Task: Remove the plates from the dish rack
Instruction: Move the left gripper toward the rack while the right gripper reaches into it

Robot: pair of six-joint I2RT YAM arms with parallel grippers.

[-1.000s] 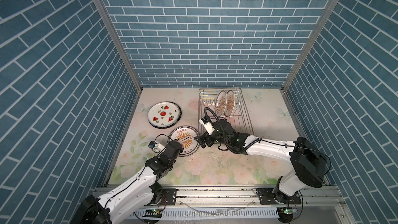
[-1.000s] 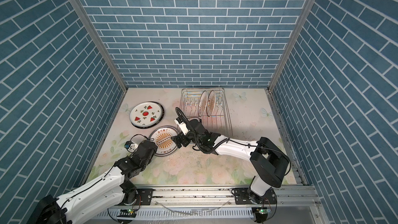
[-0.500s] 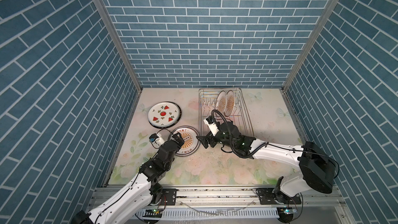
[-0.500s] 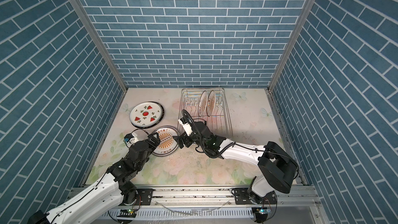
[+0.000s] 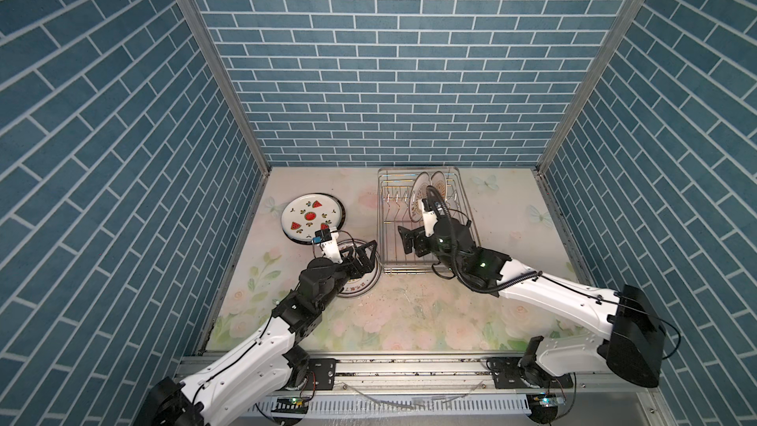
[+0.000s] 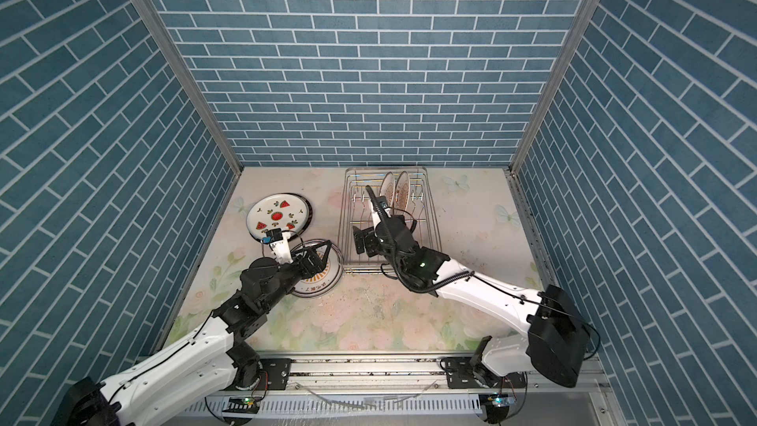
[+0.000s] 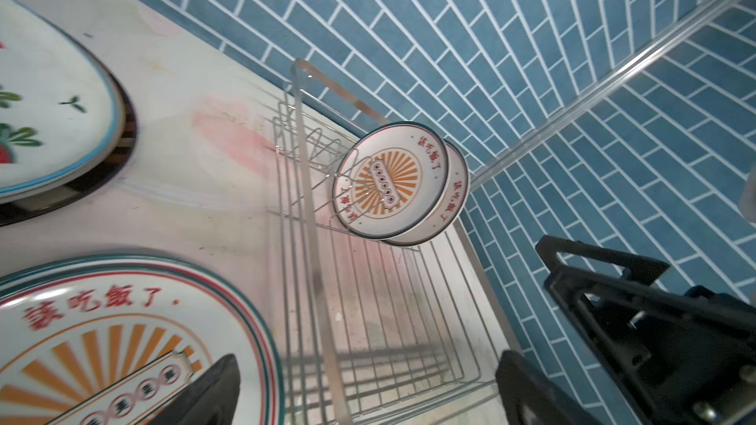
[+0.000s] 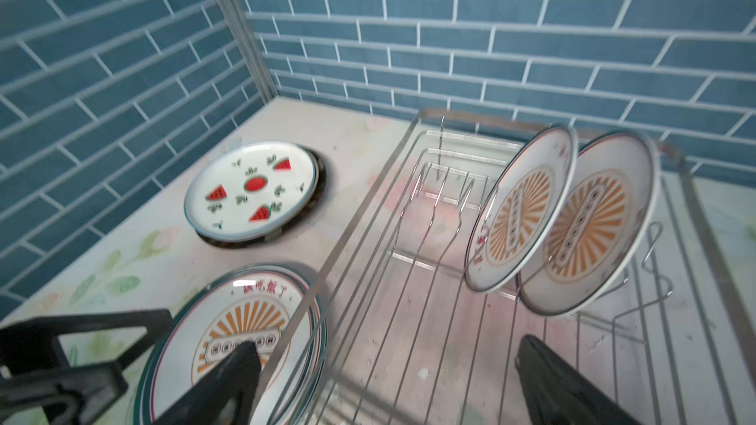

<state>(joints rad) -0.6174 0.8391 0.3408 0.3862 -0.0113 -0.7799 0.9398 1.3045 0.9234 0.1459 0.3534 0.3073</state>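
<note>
Progress partial: showing watermelon plate [image 5: 311, 215] and sunburst plate [image 5: 361, 286] lying on surface [image 5: 409, 313], leaving two plates [image 5: 418, 190] standing in dish rack [image 5: 391, 260], holding left tool [image 5: 366, 258] and right tool [image 5: 409, 241] wide open, gripping nothing.

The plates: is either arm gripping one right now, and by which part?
Neither: left end effector hangs open over the sunburst plate on the table; right end effector open above the dish rack.

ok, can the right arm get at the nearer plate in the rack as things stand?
Probably yes. The right gripper is open over the rack's near end, facing the nearer plate; only bare rack wires lie between them.
</note>
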